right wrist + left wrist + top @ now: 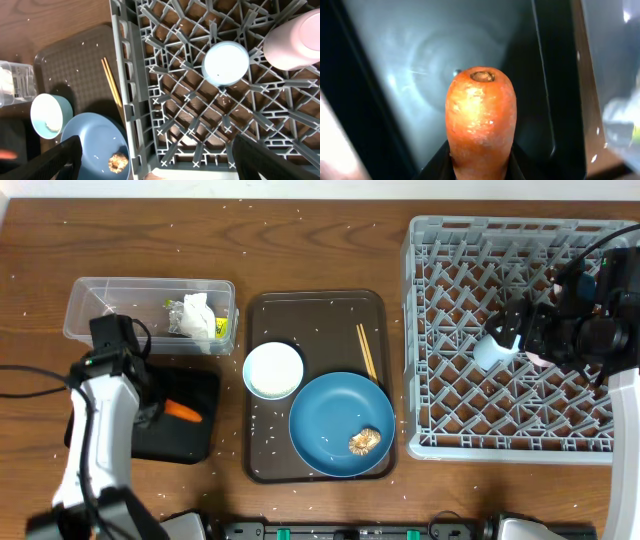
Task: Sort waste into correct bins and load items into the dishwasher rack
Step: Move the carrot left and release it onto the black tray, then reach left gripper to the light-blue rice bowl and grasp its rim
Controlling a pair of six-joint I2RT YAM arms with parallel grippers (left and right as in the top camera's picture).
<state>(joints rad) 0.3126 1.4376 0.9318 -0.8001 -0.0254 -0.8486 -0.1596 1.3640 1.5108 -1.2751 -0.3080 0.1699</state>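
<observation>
My left gripper (pixel 158 408) (pixel 480 167) is shut on the orange carrot (pixel 184 411) (pixel 480 115) and holds it just over the shallow black tray (pixel 195 438) (pixel 420 60). The clear tub (pixel 80 308) holds crumpled white paper (pixel 197 312) and the yellow-green wrapper (pixel 221 330). My right gripper (pixel 528 330) (pixel 160 160) is open and empty above the grey rack (pixel 420 330) (pixel 125 75). In the rack a light blue cup (pixel 495 350) (pixel 226 63) stands upside down beside a pink cup (pixel 295 42).
A brown serving tray (pixel 262 315) holds the white bowl (pixel 273 370) (pixel 47 115), the blue plate (pixel 325 415) (pixel 95 140) with a brown food lump (pixel 363 440) (pixel 118 161), and chopsticks (pixel 367 352) (pixel 112 82). White rice grains are scattered over table and tray.
</observation>
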